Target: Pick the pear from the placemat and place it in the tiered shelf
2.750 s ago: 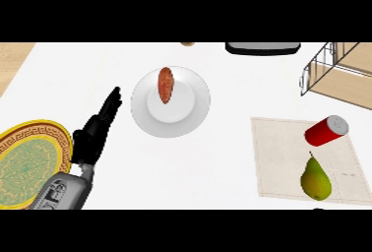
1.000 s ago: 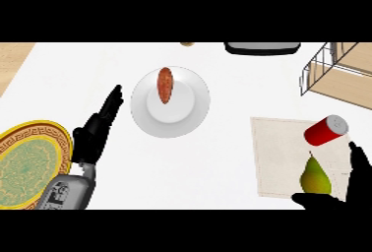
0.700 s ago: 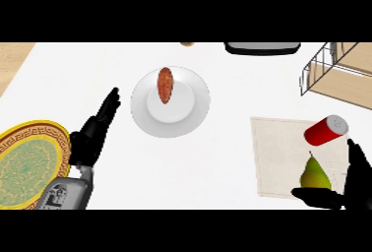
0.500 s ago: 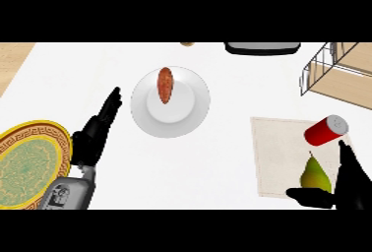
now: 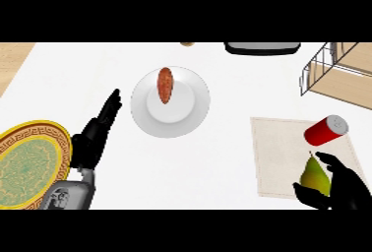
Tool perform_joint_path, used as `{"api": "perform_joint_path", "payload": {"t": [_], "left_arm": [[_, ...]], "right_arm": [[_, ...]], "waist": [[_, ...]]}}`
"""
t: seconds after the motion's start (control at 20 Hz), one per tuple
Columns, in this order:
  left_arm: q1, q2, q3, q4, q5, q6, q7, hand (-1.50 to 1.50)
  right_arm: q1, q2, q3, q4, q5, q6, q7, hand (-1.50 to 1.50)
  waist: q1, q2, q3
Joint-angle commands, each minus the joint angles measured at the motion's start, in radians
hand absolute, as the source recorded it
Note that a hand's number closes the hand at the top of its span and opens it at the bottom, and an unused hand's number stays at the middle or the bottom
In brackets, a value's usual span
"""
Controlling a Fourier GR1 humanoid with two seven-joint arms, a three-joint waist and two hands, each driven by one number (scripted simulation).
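Observation:
A green-yellow pear (image 5: 315, 175) stands on the beige placemat (image 5: 280, 150) at the lower right. My right hand (image 5: 350, 189) has come in from the bottom right corner; its fingers and thumb curl round the pear from the right and from below. A red can (image 5: 325, 130) lies on the placemat just above the pear. The tiered shelf (image 5: 341, 74), wire-framed with wooden boards, sits at the upper right edge. At the left my left hand (image 5: 93, 139) rests open with its fingers pointing up.
A white plate (image 5: 190, 96) with a brown sausage (image 5: 166, 85) on it sits at the centre. A yellow patterned plate (image 5: 29, 167) lies at the lower left beside my left forearm. A dark object (image 5: 262, 47) is at the top edge.
My right hand entered from the lower right and moved left to the pear, its fingers now closing round it. The left hand has stayed still.

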Motion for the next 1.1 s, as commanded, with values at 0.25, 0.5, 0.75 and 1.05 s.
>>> {"api": "perform_joint_path", "payload": {"t": [0.25,0.5,0.75,1.05], "left_arm": [[-0.061,0.025,0.064,0.027,0.024,-0.06,0.023,0.0],[-0.027,-0.043,0.011,0.04,-0.021,-0.004,-0.023,0.0],[-0.072,-0.02,0.043,0.136,-0.027,-0.013,-0.072,0.0],[-0.04,0.023,0.066,0.027,0.018,-0.071,-0.012,0.0]], "right_arm": [[0.066,0.0,0.052,0.004,0.112,-0.036,-0.069,1.5],[-0.165,0.045,0.124,0.056,0.136,0.105,0.032,1.5],[-0.493,0.131,0.119,0.38,0.111,0.116,0.009,1.5],[-0.548,0.146,0.142,0.252,0.04,-0.042,0.063,1.5]], "waist": [[-0.002,0.0,0.0],[0.01,0.001,-0.001],[0.021,0.008,0.0],[0.013,-0.001,0.001]]}}
